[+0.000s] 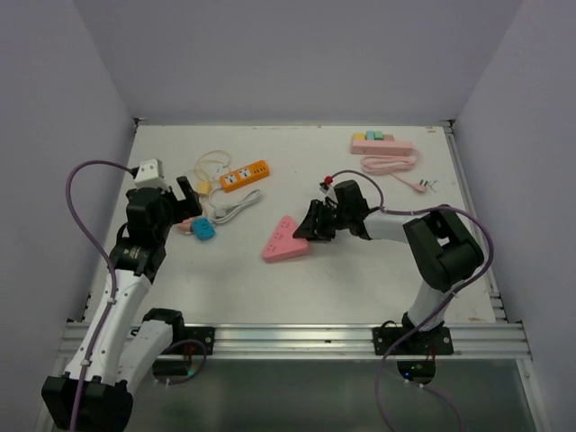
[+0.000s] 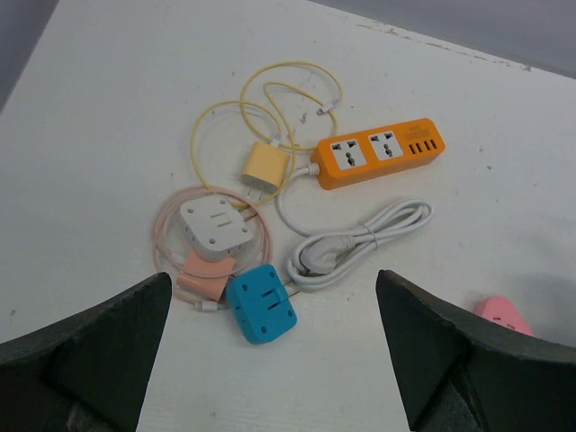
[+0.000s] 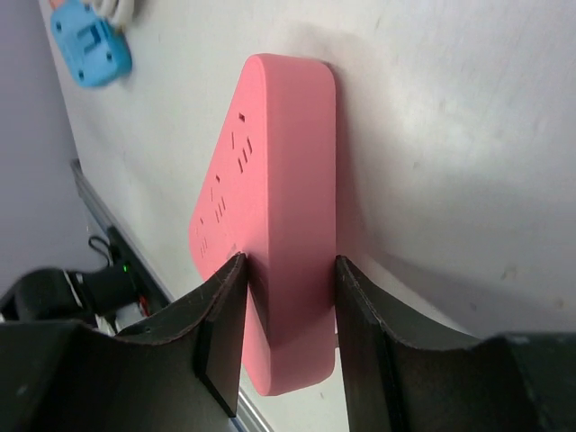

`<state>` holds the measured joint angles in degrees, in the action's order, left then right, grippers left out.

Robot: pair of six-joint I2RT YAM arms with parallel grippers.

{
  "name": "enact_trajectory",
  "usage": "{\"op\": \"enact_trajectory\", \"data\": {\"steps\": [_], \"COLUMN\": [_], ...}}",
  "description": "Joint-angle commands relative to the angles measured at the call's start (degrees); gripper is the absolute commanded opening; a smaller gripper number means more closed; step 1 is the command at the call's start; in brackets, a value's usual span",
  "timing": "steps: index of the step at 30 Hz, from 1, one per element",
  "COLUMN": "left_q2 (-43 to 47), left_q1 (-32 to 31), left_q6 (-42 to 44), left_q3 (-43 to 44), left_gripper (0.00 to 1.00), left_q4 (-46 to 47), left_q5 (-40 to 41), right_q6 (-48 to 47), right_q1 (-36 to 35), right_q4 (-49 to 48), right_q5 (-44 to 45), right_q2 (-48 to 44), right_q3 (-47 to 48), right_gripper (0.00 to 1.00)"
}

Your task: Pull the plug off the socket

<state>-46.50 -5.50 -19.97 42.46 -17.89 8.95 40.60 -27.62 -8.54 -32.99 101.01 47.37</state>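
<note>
A pink triangular socket [image 1: 283,239] lies mid-table; no plug shows in it. My right gripper [image 1: 313,223] is shut on its right corner; in the right wrist view the jaws press both faces of the pink socket [image 3: 283,207]. My left gripper [image 1: 180,200] is open and empty, hovering above a cluster of adapters. In the left wrist view, between its fingers [image 2: 90,351], lie a blue adapter [image 2: 260,303], a white adapter [image 2: 214,227] on a pink cable, a yellow charger [image 2: 263,168] and an orange power strip [image 2: 380,153]. I cannot tell whether the yellow charger is plugged in.
A coiled white cord [image 2: 360,243] lies beside the orange strip. A pink power strip [image 1: 382,144] with its coiled pink cord [image 1: 391,164] and plug [image 1: 423,184] sits at the back right. Walls enclose the table on three sides.
</note>
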Motion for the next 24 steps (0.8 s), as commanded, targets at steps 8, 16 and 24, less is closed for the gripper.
{"op": "enact_trajectory", "data": {"steps": [8, 16, 24], "left_q2": [3.17, 3.17, 2.73], "left_q1": [-1.01, -1.01, -1.01], "left_q6": [0.89, 0.63, 0.72], "left_q3": [-2.73, -2.64, -2.55], "left_gripper": [1.00, 1.00, 1.00], "left_q4": [2.33, 2.95, 3.12], "left_q5": [7.84, 7.84, 7.57], "right_q6": [7.83, 13.01, 10.56], "right_q1": [-3.84, -6.66, -7.01], "right_q4": [1.76, -0.43, 5.18], "right_q5": [17.77, 24.46, 27.19], "right_q2": [16.21, 23.52, 27.49], "right_q3": [19.85, 29.52, 39.45], "right_gripper": [0.00, 0.00, 0.15]}}
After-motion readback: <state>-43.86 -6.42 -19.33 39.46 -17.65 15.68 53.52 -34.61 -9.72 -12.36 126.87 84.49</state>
